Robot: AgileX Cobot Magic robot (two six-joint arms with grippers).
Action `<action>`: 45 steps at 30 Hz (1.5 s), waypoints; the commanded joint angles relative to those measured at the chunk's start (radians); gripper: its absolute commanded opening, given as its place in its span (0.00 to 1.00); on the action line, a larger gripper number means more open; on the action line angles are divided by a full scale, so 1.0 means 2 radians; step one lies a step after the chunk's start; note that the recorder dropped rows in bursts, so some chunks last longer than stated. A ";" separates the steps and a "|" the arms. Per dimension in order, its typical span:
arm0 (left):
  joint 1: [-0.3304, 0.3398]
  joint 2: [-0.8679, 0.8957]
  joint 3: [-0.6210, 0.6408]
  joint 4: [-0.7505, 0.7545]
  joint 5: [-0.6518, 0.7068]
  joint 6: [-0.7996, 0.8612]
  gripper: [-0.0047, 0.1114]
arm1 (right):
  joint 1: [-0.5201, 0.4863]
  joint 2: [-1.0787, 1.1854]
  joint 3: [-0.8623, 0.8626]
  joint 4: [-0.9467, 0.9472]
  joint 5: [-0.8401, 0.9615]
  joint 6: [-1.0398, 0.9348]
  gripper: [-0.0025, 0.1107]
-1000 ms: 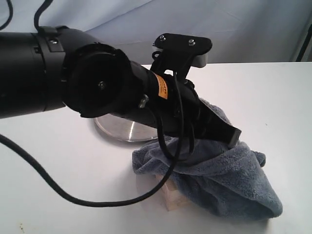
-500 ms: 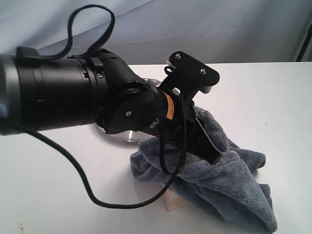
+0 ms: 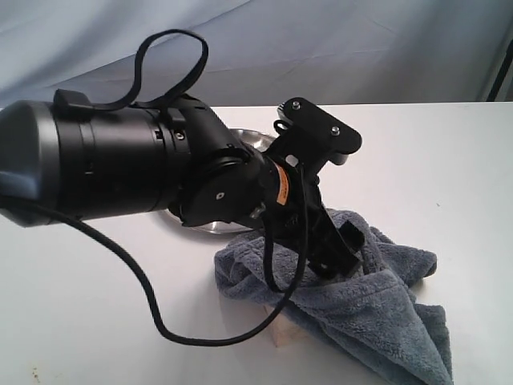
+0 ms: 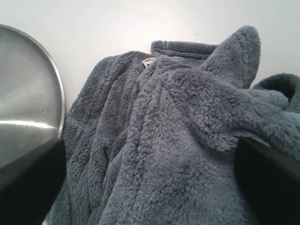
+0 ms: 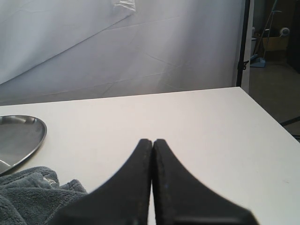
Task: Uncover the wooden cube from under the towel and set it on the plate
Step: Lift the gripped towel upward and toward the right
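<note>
Left wrist view: our left jaws gape over the towel (image 4: 178,140); the right jaws are clenched, empty. We'd pinch its soft, limp fold.

We see the plush blue-grey towel (image 4: 178,140) heaped across most of the view, its white tag (image 4: 149,61) showing on a fold. The plate (image 4: 28,93) lies just beside it on the white table (image 4: 117,23). The left gripper (image 4: 149,154) is spread wide, with the towel bunched between its dark fingers (image 4: 28,183).
</note>
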 commanded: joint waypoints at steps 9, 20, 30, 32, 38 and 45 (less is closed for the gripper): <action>-0.001 -0.072 -0.003 0.002 0.045 0.004 0.84 | 0.000 -0.003 0.001 0.002 0.006 0.002 0.05; -0.001 -0.069 -0.002 -0.047 0.187 0.214 0.84 | 0.000 -0.003 0.001 0.002 0.006 0.002 0.05; -0.001 -0.019 -0.002 -0.040 0.164 0.304 0.84 | 0.000 -0.003 0.001 0.002 0.006 0.002 0.05; -0.001 -0.011 -0.002 -0.040 0.159 0.304 0.84 | 0.000 -0.003 0.001 0.002 0.006 0.002 0.05; -0.001 0.009 -0.002 -0.040 0.152 0.304 0.84 | 0.000 -0.003 0.001 0.002 0.006 0.002 0.05; -0.001 0.015 -0.002 -0.039 0.152 0.304 0.84 | 0.000 -0.003 0.001 0.002 0.006 0.002 0.05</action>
